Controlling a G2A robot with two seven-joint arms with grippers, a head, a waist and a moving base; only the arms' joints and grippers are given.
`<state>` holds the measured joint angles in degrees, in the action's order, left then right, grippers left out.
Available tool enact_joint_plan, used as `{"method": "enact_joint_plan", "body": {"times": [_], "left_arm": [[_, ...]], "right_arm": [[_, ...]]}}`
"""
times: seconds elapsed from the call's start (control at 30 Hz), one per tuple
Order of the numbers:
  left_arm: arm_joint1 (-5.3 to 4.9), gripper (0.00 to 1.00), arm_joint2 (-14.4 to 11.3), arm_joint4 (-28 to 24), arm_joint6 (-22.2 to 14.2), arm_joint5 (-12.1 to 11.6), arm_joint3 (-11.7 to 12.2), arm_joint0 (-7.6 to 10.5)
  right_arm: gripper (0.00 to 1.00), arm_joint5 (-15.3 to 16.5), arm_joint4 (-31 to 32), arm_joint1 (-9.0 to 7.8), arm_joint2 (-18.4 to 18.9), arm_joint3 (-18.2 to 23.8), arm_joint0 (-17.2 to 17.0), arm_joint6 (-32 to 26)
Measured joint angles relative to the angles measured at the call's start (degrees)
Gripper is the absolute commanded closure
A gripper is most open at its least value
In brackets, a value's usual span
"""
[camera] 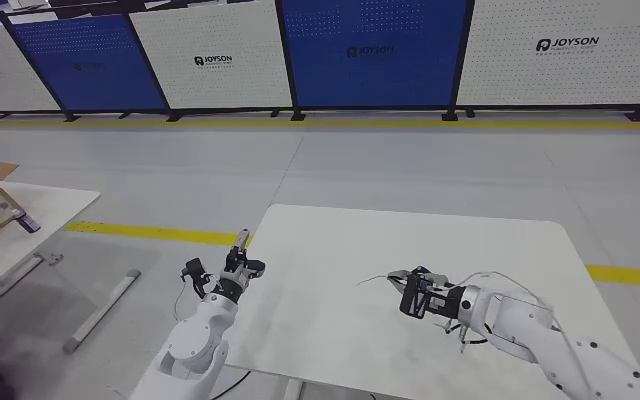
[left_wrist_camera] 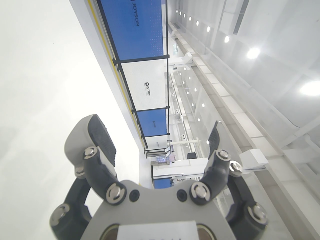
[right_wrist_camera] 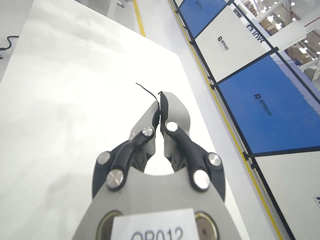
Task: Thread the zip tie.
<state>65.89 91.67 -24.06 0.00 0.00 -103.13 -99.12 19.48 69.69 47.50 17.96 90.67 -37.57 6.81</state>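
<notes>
Pinching the zip tie (right_wrist_camera: 145, 89) between the pressed-together fingers of my right gripper (right_wrist_camera: 160, 103), I hold it over the near right part of the white table (camera: 400, 240), the gripper pointing left across the tabletop. The tie is a thin dark strand, and a short, slightly curved length of it sticks out past my fingertips toward the left. Its free end is over the table's middle and well apart from my other arm. Whether the strand touches the tabletop I cannot tell, nor how much of it lies hidden between the black pads. My left gripper (camera: 243, 255) stands at the table's near left edge, pointing toward the far side. Its two fingers are spread wide apart, one dark ribbed pad (left_wrist_camera: 102, 138) facing the gap. Beyond the table's far edge, across grey floor, runs a row of blue and white perforated panels (camera: 375, 50) in black frames. A yellow floor line (camera: 150, 232) shows to the left and right of the table. The corner of a second table (camera: 45, 215) sits at the far left.
</notes>
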Motion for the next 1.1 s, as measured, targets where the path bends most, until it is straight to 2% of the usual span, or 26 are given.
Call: {"method": "enact_joint_plan", "body": {"times": [0.37,0.47,0.6,0.8,0.87,1.1], "left_arm": [[0.00,0.00,0.0,0.0,0.0,0.0,0.0,0.00],[0.00,0.00,0.0,0.0,0.0,0.0,0.0,0.00],[0.00,0.00,0.0,0.0,0.0,0.0,0.0,0.00],[0.00,0.00,0.0,0.0,0.0,0.0,0.0,0.00],[0.00,0.00,0.0,0.0,0.0,0.0,0.0,0.00],[0.00,0.00,0.0,0.0,0.0,0.0,0.0,0.00]], "right_arm": [[1.00,-0.1,0.1,0.01,0.0,0.0,-0.1,0.0],[1.00,-0.9,2.9,0.11,0.8,0.6,-0.9,0.5],[1.00,-0.1,7.2,0.21,2.2,-0.8,-1.9,6.7],[1.00,-0.4,12.8,0.78,4.1,-4.5,-3.6,21.3],[1.00,-0.2,13.2,0.99,4.3,-5.6,-3.7,23.0],[1.00,-0.2,13.1,1.00,4.3,-5.6,-3.7,22.9]]}}
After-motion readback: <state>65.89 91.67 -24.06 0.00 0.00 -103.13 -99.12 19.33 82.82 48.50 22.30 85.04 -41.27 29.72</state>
